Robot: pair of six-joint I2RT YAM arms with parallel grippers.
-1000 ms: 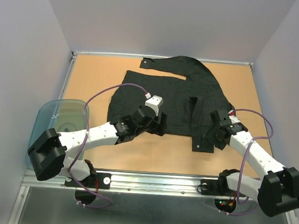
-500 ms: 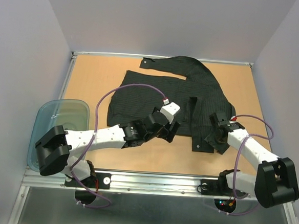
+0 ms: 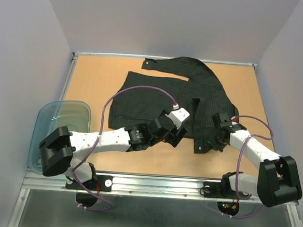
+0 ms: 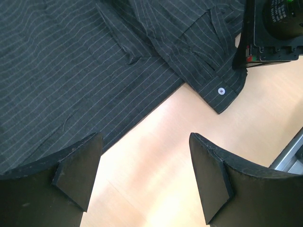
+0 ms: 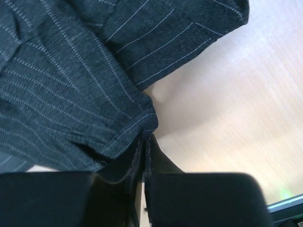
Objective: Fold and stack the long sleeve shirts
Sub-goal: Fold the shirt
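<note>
With the shirt [image 3: 158, 96] spread across the centre and upper right of the top view, my right gripper [image 5: 144, 142] was clenched on only a thin cloth edge, which I feared could slip free under a pull, while my left gripper [image 4: 147, 179] hung released over the table [image 3: 96, 78].

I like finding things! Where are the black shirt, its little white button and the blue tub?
black shirt [image 3: 141, 105]: top external view, on its flat striped body.
white button [image 4: 220, 91]: left wrist view, middle of the button, near the cuff corner.
blue tub [image 3: 64, 103]: top external view, on its far rim.
</note>
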